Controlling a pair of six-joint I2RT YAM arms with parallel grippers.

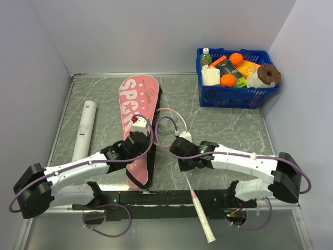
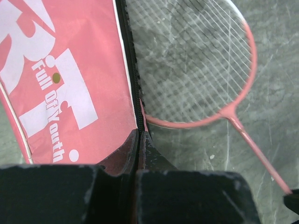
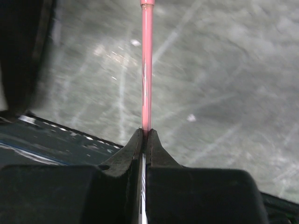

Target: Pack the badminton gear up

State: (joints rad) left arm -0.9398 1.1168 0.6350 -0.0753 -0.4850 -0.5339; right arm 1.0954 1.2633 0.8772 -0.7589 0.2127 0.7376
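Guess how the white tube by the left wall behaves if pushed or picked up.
The white tube lies on its side, a smooth cylinder, so a sideways push would probably roll it toward the wall or the pink bag. It looks rigid and straight, likely light for its length. Gripped near one end it may tilt; mid-length seems safer.

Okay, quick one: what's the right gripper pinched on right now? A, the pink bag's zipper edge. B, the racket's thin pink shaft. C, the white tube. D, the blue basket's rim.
B: the right wrist view shows the right gripper closed on the racket's pink shaft, which runs straight out from between its fingertips.
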